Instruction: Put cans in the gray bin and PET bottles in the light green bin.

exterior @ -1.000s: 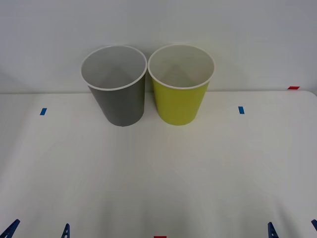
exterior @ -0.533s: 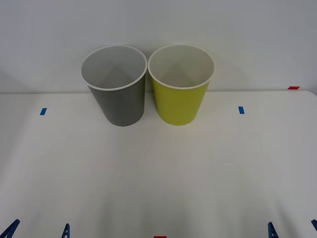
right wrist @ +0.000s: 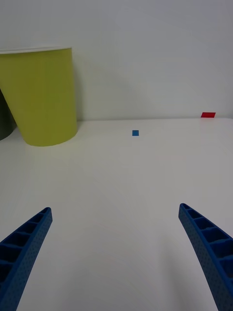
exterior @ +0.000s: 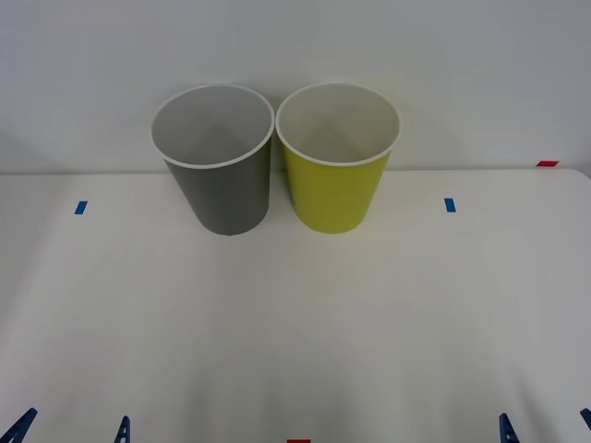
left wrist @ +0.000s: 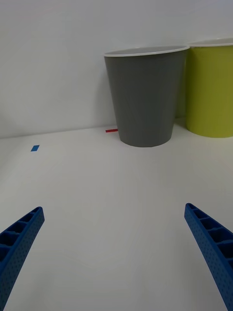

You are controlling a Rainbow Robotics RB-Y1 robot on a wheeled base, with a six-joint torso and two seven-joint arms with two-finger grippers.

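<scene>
We see a white table (exterior: 295, 323) with two tall tapered bins standing upright against a pale wall. The gray bin (exterior: 222, 189) is our landmark. The light green bin (exterior: 336, 189) stands just beside it on its right, their white rims nearly touching. Both bins show pale insides with nothing visible in them.

Small tape marks lie on the table: a blue mark (exterior: 80, 207) well to the left of the gray bin, another blue mark (exterior: 450, 205) to the right beyond the green bin, and a red mark (exterior: 547, 163) farther right at the table's back edge.

Our left gripper (exterior: 71, 430) is raised at the near edge of the table, well in front of the gray bin and to its left, blue ribbed fingers (left wrist: 19, 243) spread wide apart and holding nothing. Our right gripper (exterior: 545, 426) sits at the near edge too, far right of the gray bin, its fingers (right wrist: 208, 243) likewise spread apart and empty.
</scene>
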